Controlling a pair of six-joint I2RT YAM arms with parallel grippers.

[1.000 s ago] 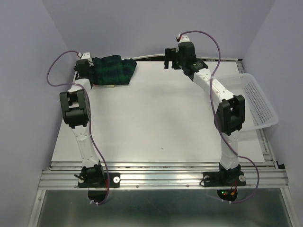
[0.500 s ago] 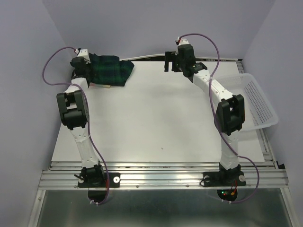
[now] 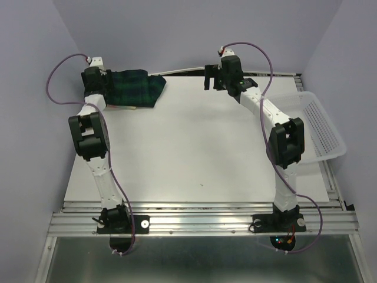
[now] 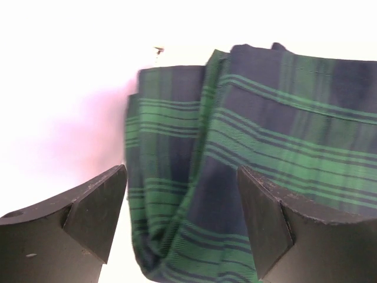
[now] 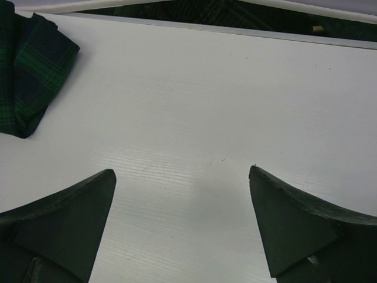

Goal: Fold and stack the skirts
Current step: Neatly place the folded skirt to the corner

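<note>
The dark green-and-navy plaid skirt lies folded at the table's far left corner. A thin pale yellow strip peeks out from under its near edge; the rest of that cloth is hidden. My left gripper hovers at the plaid's left end, open. In the left wrist view the plaid skirt lies loose between and beyond the spread fingers of the left gripper. My right gripper is open at the far middle, over bare table, with the plaid's corner off to its left.
A white plastic mesh basket sits at the right edge of the table, beside the right arm's elbow. A dark gap runs along the table's far edge. Purple walls close in on the left, back and right.
My left gripper has opened, let go of the plaid skirt and drawn back a little to the left. The skirt has settled flatter. The right gripper has barely moved.
</note>
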